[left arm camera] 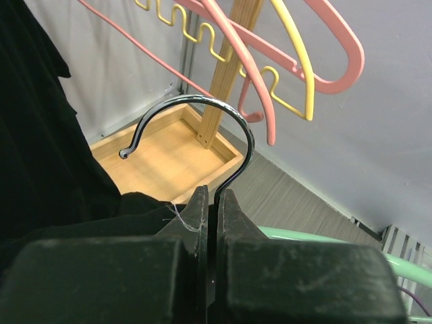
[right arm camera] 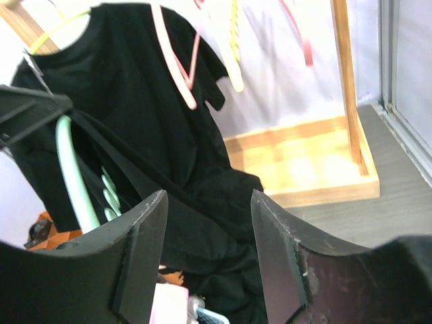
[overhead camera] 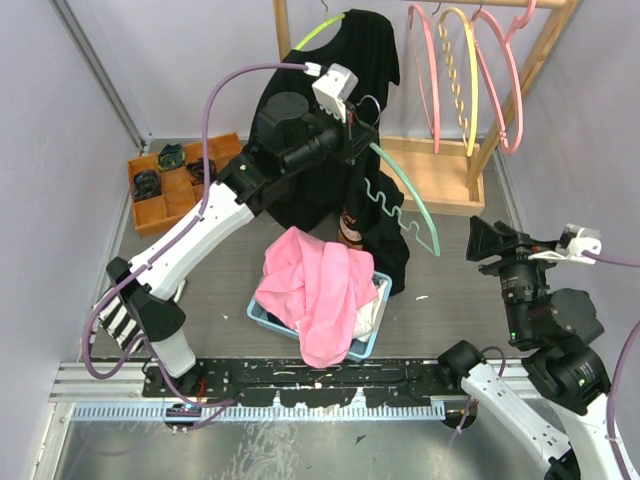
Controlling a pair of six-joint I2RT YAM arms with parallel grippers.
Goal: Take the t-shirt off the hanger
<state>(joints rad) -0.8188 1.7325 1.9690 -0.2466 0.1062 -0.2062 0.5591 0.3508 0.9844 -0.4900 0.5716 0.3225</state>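
Right hand (right arm camera: 208, 202) hung spread and empty on the near side, well apart from any cloth. Past the blue basket (overhead camera: 262, 318) and its pink cloth (overhead camera: 315, 285), the left hand (left arm camera: 216, 202) was pinched tight on the wire hook (left arm camera: 202, 111) of the green hanger (overhead camera: 405, 195). The black t-shirt (overhead camera: 310, 190) draped off that hanger and trailed to the desk (overhead camera: 430, 320). Risk, as I judged it: thin round wire could twist or slip in flat pads once the shirt got tugged. Farther back, the rack (left arm camera: 224, 81) held pink hangers (left arm camera: 324, 84) and another dark shirt (overhead camera: 375, 50), and a swinging hanger might snag those.
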